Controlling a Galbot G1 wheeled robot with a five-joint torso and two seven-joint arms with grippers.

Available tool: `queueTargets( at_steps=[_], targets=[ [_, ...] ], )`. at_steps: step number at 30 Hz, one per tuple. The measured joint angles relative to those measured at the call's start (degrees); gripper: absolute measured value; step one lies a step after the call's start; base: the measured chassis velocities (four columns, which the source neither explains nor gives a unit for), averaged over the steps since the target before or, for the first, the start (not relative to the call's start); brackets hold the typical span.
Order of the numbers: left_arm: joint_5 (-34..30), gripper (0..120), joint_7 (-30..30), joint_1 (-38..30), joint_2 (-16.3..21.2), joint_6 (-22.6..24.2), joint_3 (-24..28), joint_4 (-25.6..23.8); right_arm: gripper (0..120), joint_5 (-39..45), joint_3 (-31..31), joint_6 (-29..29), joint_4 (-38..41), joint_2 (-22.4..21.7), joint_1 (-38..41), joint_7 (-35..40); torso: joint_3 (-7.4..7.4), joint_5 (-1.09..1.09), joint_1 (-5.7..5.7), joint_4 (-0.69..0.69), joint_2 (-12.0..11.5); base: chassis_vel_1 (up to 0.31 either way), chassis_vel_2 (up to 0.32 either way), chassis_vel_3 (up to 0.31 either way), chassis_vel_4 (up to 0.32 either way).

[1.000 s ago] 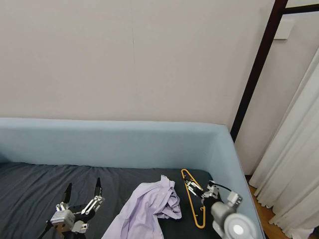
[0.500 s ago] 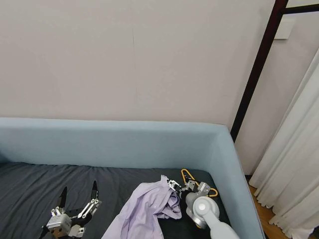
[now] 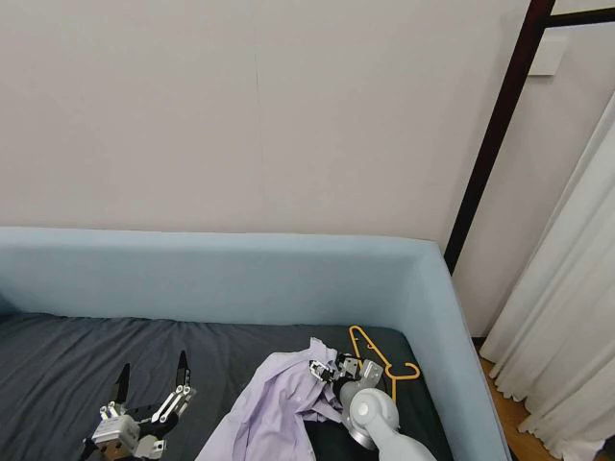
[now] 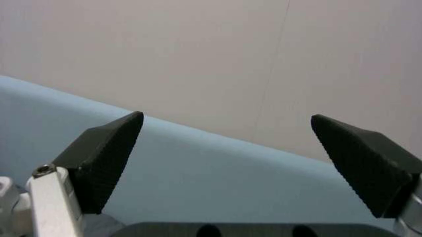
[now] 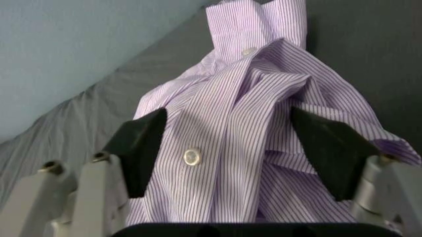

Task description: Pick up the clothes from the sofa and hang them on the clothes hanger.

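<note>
Shirt (image 3: pixel 279 403): crumpled on your sofa (image 3: pixel 221 279) seat, not yet lifted.
Right gripper (image 5: pixel 228 148): wide open, jaws either side of the shirt's folds, nothing held.
Left gripper (image 3: pixel 152 373): open, empty, parked over the seat.
Hanger (image 3: pixel 380 353): bare, beside the shirt.
Left for you: grasp, lift, hang.

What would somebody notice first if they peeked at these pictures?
The crumpled purple striped shirt on the sofa, with the right tool open just above it. Next, the orange hanger lying beside the shirt, near the sofa's right end. The left tool hangs open further left.
</note>
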Motion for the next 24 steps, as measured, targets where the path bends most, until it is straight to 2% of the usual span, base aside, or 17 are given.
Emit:
queueTargets(
  at_steps=[3, 5, 6, 9, 11, 16, 17, 19, 24],
  targets=[
    [0.23, 100, -0.05, -0.05, -0.2, -0.14, 0.21, 0.15, 59, -0.85, -0.06, 0.65, -0.49, 0.22, 0.14, -0.46, 0.0, 0.0, 0.0, 0.0, 0.0, 0.0, 0.0, 0.0, 0.0],
    [0.43, 100, -0.25, -0.17, -0.33, -0.28, 0.37, 0.43, 48, -1.74, -0.22, 1.53, -0.86, 0.33, 0.17, -1.11, 0.0, 0.0, 0.0, 0.0, 0.01, 0.0, 0.0, 0.0, 0.0],
    [0.43, 100, -0.25, -0.17, -0.33, -0.28, 0.37, 0.43, 48, -1.74, -0.22, 1.53, -0.86, 0.33, 0.17, -1.11, 0.0, 0.0, 0.0, 0.0, 0.01, 0.0, 0.0, 0.0, 0.0],
    [0.46, 100, -0.45, -0.25, -0.36, -0.31, 0.33, 0.55, 38, -2.33, -0.38, 2.14, -1.06, 0.33, 0.17, -1.6, 0.0, 0.0, 0.0, 0.0, 0.01, 0.0, 0.0, 0.0, 0.0],
    [0.46, 100, -0.59, -0.29, -0.37, -0.37, 0.16, 0.67, 27, -2.73, -0.43, 2.76, -1.43, 0.42, 0.3, -2.33, 0.0, 0.0, 0.0, 0.0, 0.0, 0.0, 0.0, 0.0, 0.0],
    [0.46, 100, -0.64, -0.4, -0.31, -0.38, 0.04, 0.78, 16, -3.1, -0.43, 3.25, -1.61, 0.56, 0.37, -3.2, 0.0, 0.0, 0.0, 0.0, 0.0, 0.0, 0.0, 0.0, 0.0],
    [0.45, 100, -0.66, -0.55, -0.29, -0.38, 0.0, 0.84, 7, -3.71, -0.44, 3.69, -1.84, 0.6, 0.39, -3.97, 0.0, 0.0, -0.01, 0.0, 0.01, 0.0, 0.0, 0.0, 0.0],
    [0.45, 100, -0.67, -0.67, -0.27, -0.38, 0.0, 0.91, 1, -4.41, -0.49, 4.28, -2.15, 0.64, 0.39, -4.82, 0.0, 0.0, 0.0, 0.0, 0.0, 0.0, 0.0, 0.0, 0.0],
    [0.41, 100, -0.75, -0.86, -0.12, -0.38, -0.02, 1.12, 0, -4.97, -0.66, 5.95, -2.2, 0.42, 0.36, -6.33, 0.0, 0.0, 0.0, 0.0, 0.01, 0.0, 0.0, 0.0, 0.0]
  ],
)
